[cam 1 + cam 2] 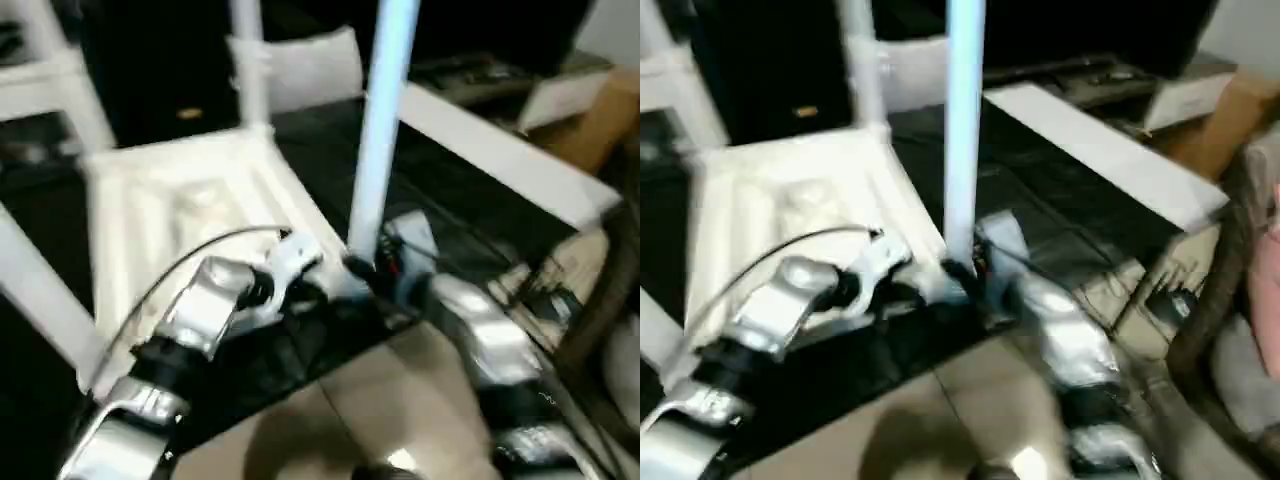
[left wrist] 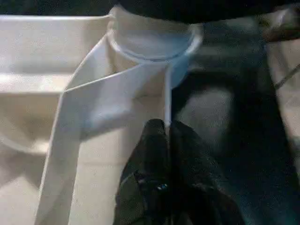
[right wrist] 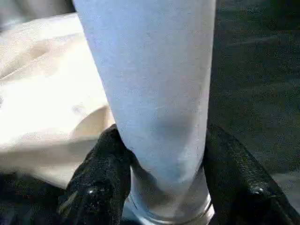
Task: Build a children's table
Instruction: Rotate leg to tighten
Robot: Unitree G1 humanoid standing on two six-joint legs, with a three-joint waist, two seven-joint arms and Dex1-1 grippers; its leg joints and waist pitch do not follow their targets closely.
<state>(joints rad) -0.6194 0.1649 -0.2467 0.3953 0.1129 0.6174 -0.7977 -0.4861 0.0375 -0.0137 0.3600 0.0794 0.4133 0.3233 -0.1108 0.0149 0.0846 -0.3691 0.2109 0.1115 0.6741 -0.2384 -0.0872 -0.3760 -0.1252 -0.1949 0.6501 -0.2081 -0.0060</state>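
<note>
1. The white plastic table top lies upside down on a table covered with a dark cloth, ribbed underside facing up.
2. A white tapered leg stands upright at the top's near right corner, its foot seated in the round corner socket.
3. The right gripper has its two black fingers spread on either side of that leg low down, just above the socket, and clamps it between them.
4. The left gripper has its fingers closed on the thin outer wall of the table top just beside the same corner socket.
5. Another leg stands upright at the top's far right corner.
6. More white legs rise at the left side: one at the far left, one leaning at the near left.
7. A long white board lies on the cloth, right of the table top.
8. A cardboard box sits past the cloth's far right edge.
</note>
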